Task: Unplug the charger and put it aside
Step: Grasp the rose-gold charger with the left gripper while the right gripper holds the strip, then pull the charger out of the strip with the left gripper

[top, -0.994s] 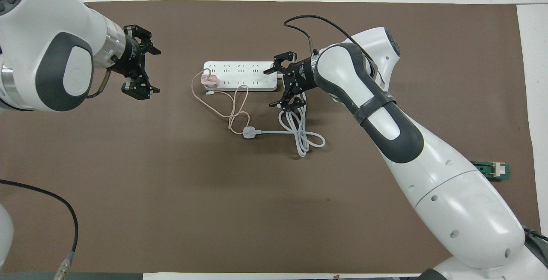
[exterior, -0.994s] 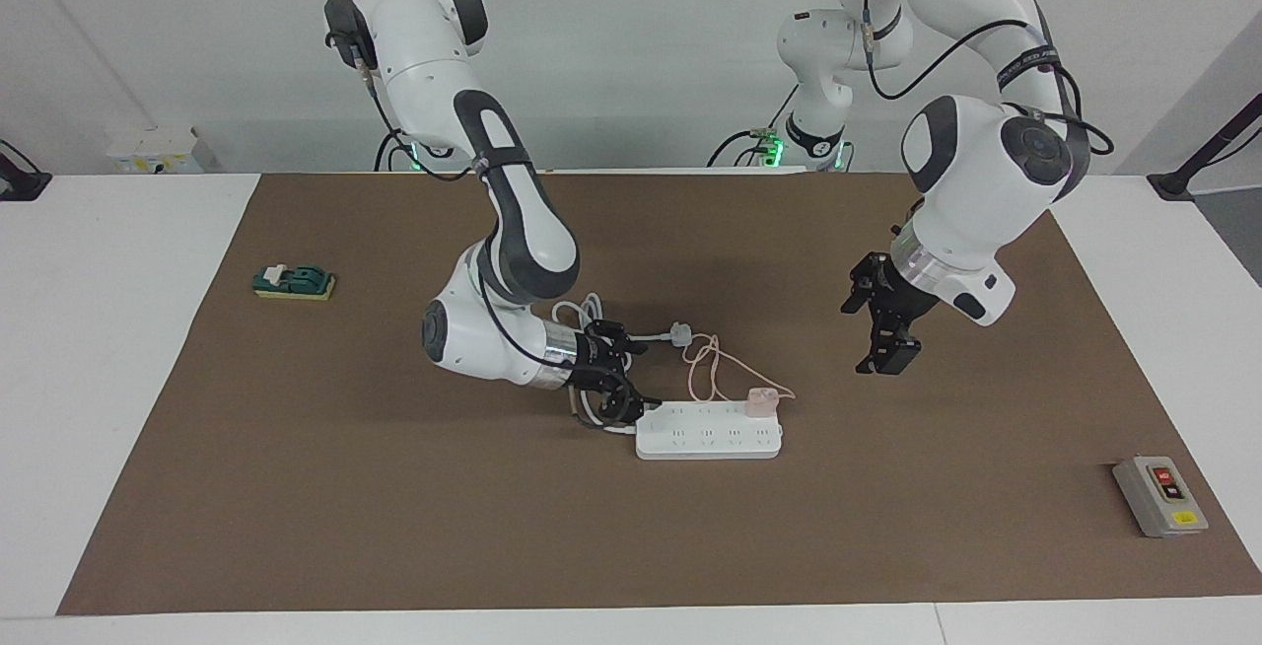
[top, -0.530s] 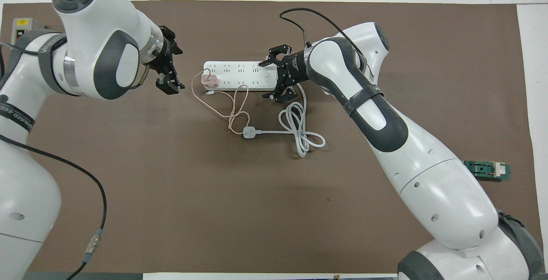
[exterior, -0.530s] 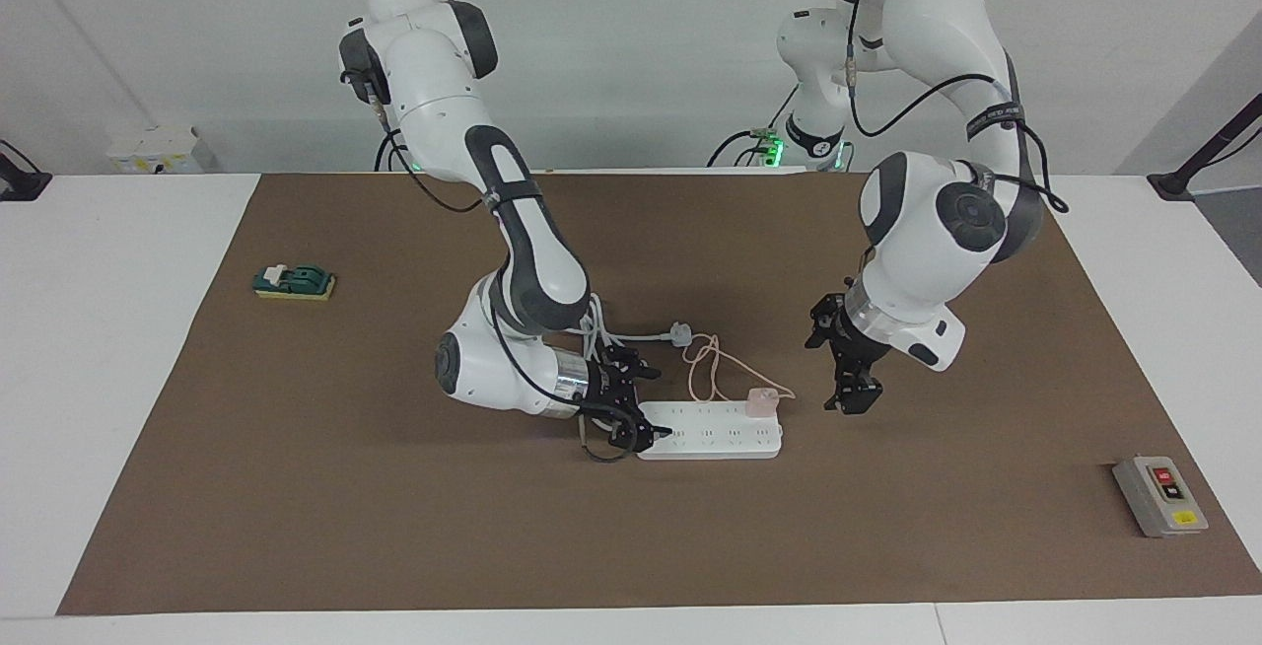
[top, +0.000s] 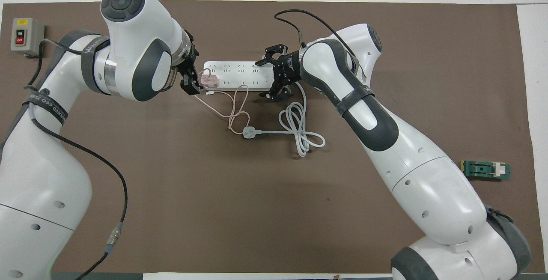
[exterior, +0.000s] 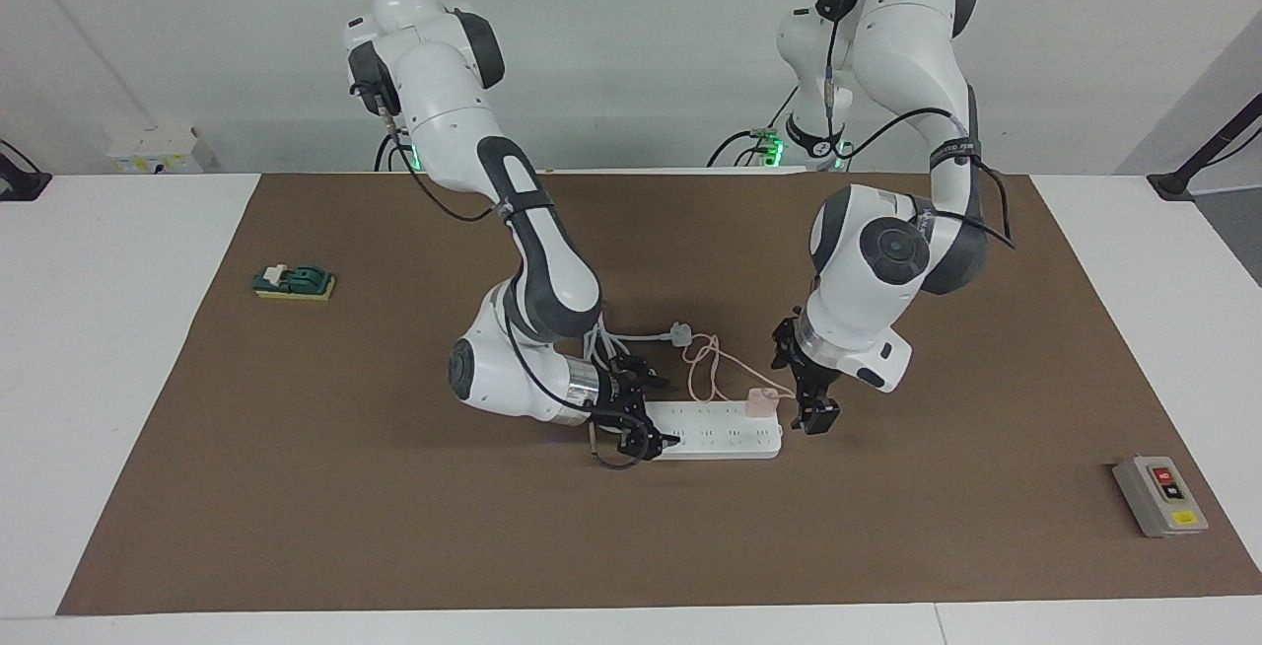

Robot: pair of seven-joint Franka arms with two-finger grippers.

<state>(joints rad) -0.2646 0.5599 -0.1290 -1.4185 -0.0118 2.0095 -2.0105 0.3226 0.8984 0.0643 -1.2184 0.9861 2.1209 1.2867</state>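
Observation:
The pale pink charger (exterior: 759,400) is plugged into the white power strip (exterior: 715,431) at its end toward the left arm. It also shows in the overhead view (top: 209,81) on the strip (top: 239,75). Its thin pink cable (top: 233,111) loops on the mat on the side nearer to the robots. My left gripper (exterior: 804,387) is open, in the air by the charger at that end of the strip, apart from it (top: 191,78). My right gripper (exterior: 646,425) is open, with its fingers on either side of the strip's end toward the right arm (top: 269,74).
The strip's thick white cord (top: 299,134) and white plug (top: 249,132) lie nearer to the robots than the strip. A grey switch box (exterior: 1158,495) sits at the left arm's end of the mat. A green block (exterior: 294,282) sits at the right arm's end.
My left gripper has come down and moved in from the left arm's end to just above and beside the charger. My right gripper has slid forward around the strip's end.

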